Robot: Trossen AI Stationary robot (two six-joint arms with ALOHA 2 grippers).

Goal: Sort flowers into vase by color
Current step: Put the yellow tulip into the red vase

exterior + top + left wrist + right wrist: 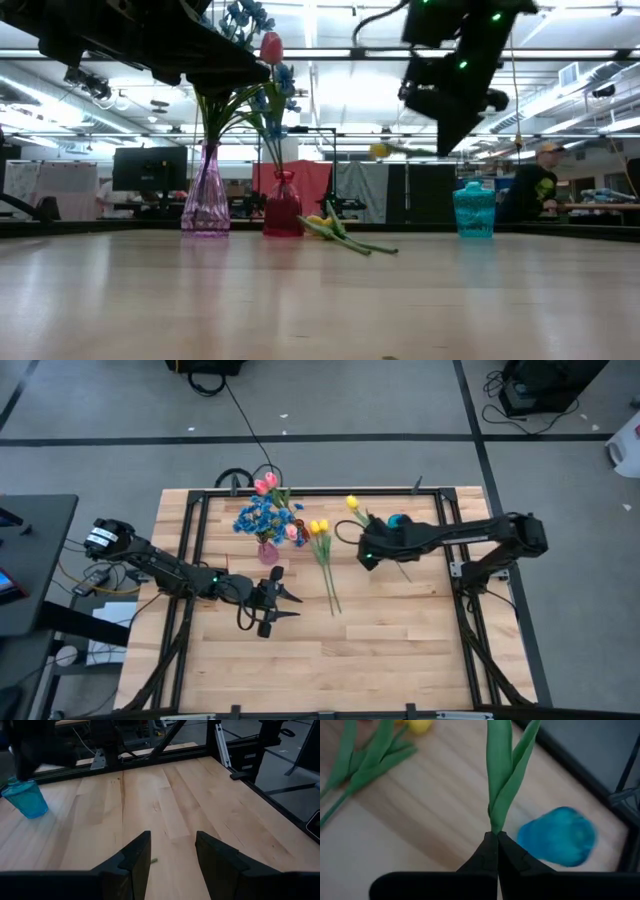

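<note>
My right gripper [497,840] is shut on a yellow tulip [352,503] and hovers above the table beside the blue vase [398,522]. In the low view the blossom [380,150] shows in the air left of the gripper [447,120]. Two more yellow tulips [320,527] lie flat on the table. Blue blossoms [258,517] and pink tulips [265,483] stand with their stems in the pink vases [206,205] [283,215]. My left gripper [172,855] is open over bare wood near the table's middle [283,605]. My right gripper pinches the yellow tulip between its two fingertips, at the stem where the green leaves [498,815] begin. The leaves stick out ahead of the fingers. The flower is lifted clear of the table, with its blossom off to the side.
The blue vase [474,210] stands on the right half near the far edge, also seen in the left wrist view [25,797]. A black frame [300,491] runs around the table. Bare wood [380,650] fills the near half. A person [530,185] sits in the room beyond.
</note>
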